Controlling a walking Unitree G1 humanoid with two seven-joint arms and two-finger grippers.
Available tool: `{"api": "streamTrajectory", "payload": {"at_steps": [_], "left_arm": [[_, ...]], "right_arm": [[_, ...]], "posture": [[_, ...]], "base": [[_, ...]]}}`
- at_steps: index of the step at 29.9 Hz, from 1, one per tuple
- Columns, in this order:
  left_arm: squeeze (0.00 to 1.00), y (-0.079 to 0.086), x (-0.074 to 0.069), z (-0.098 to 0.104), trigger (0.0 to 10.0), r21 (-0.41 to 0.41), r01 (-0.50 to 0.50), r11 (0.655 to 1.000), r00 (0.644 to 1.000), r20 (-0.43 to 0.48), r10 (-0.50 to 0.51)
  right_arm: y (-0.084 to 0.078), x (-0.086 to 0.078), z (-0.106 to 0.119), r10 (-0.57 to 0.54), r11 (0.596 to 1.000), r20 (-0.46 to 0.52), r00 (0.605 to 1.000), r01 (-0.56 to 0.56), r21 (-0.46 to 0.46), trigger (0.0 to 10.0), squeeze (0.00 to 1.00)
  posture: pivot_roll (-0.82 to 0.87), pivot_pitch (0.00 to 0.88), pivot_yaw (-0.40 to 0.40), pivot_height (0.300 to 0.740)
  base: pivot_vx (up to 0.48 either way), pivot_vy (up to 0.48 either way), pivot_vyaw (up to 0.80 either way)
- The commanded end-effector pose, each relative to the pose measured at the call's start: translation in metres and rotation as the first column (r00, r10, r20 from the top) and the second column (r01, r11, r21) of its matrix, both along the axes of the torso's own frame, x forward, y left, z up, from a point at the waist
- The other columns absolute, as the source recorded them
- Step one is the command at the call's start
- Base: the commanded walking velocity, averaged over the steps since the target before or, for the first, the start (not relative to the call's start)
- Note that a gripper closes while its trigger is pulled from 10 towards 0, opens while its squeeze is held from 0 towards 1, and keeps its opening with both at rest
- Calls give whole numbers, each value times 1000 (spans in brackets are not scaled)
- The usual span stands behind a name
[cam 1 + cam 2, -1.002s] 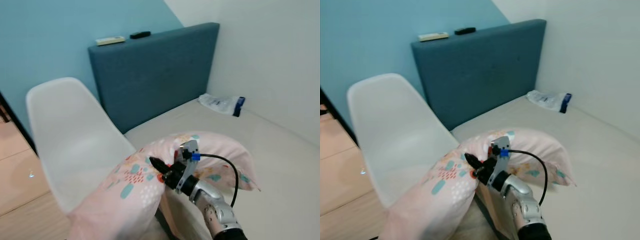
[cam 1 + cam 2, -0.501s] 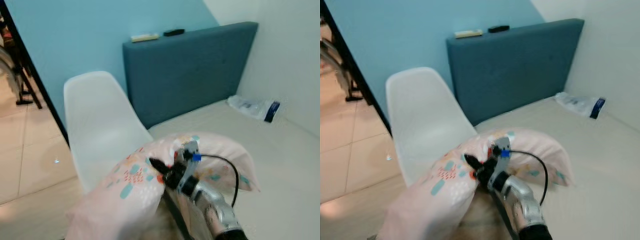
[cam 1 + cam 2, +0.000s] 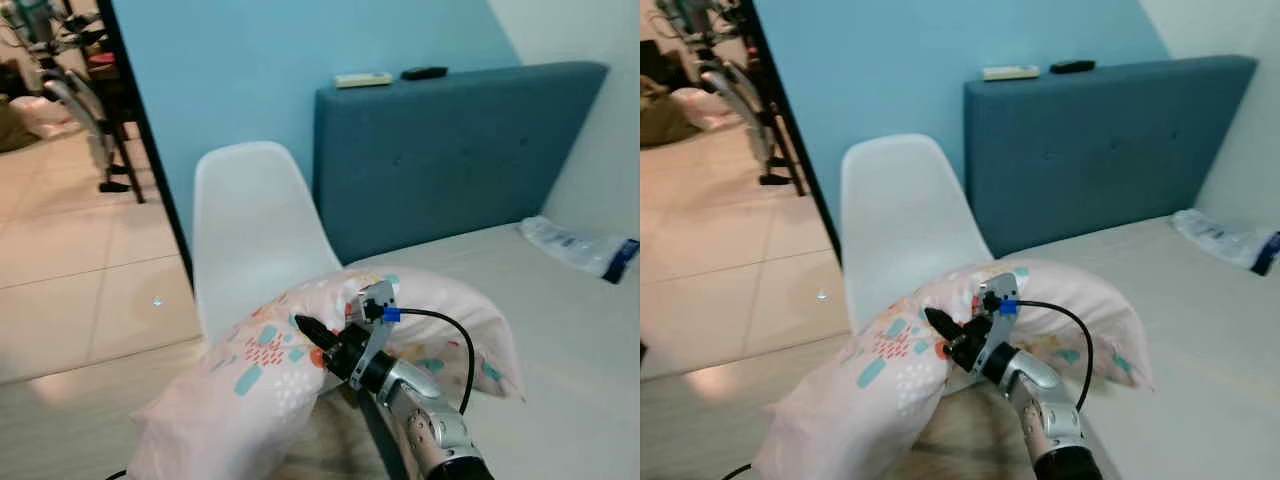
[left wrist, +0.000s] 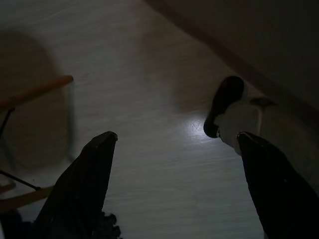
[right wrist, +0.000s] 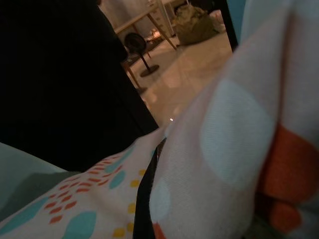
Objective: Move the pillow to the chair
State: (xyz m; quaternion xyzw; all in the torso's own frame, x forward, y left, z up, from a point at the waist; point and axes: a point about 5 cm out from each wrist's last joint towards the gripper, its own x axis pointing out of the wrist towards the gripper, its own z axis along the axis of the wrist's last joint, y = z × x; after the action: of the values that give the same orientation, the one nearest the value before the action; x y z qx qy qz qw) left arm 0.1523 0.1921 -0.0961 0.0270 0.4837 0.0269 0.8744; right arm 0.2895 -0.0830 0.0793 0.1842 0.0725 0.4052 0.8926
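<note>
A pink pillow (image 3: 250,370) with teal and orange patches hangs lifted in front of me, folded over my right gripper (image 3: 312,336). That gripper is shut on the pillow's fabric near its middle; the cloth (image 5: 224,149) fills the right wrist view. One end droops to the lower left, the other end (image 3: 470,320) rests over the bed. A white shell chair (image 3: 255,225) stands just behind the pillow, its seat hidden by it. My left gripper (image 4: 174,144) hangs idle and open over a pale wooden floor, in dim light.
The beige bed (image 3: 570,330) with a dark blue headboard (image 3: 450,160) lies to the right; a plastic packet (image 3: 580,245) sits on it. Two remotes (image 3: 365,79) rest on the headboard top. A doorway with tiled floor (image 3: 70,260) opens to the left. A person's foot (image 4: 224,104) shows below.
The camera has swung left, so the chair, bed and headboard shift right and the doorway comes into view. The right gripper keeps its hold on the pillow.
</note>
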Motion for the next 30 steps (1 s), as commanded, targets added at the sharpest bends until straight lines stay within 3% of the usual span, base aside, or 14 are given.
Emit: {"api": "streamTrajectory", "payload": {"at_steps": [1,9,25,30], "left_arm": [[0,-1,6,3,10000,6,20,1000,999,25,-20],[0,-1,11,5,10000,10,24,1000,999,41,-24],[0,-6,21,9,10000,-6,30,1000,997,73,-30],[0,-9,21,8,10000,-3,52,999,996,70,-52]], "right_arm": [[5,5,7,-8,1000,41,999,8,-6,10000,0],[5,6,6,-8,1000,45,999,9,-26,10000,0],[4,8,3,-39,996,66,997,44,-74,10000,0],[0,13,0,-97,988,58,994,103,-116,10000,0]], "posture": [[3,0,-12,740],[2,0,-8,740],[0,0,-4,740],[-2,0,-2,740]], "base": [[0,0,0],[0,0,0],[0,0,777],[0,-399,0]]}}
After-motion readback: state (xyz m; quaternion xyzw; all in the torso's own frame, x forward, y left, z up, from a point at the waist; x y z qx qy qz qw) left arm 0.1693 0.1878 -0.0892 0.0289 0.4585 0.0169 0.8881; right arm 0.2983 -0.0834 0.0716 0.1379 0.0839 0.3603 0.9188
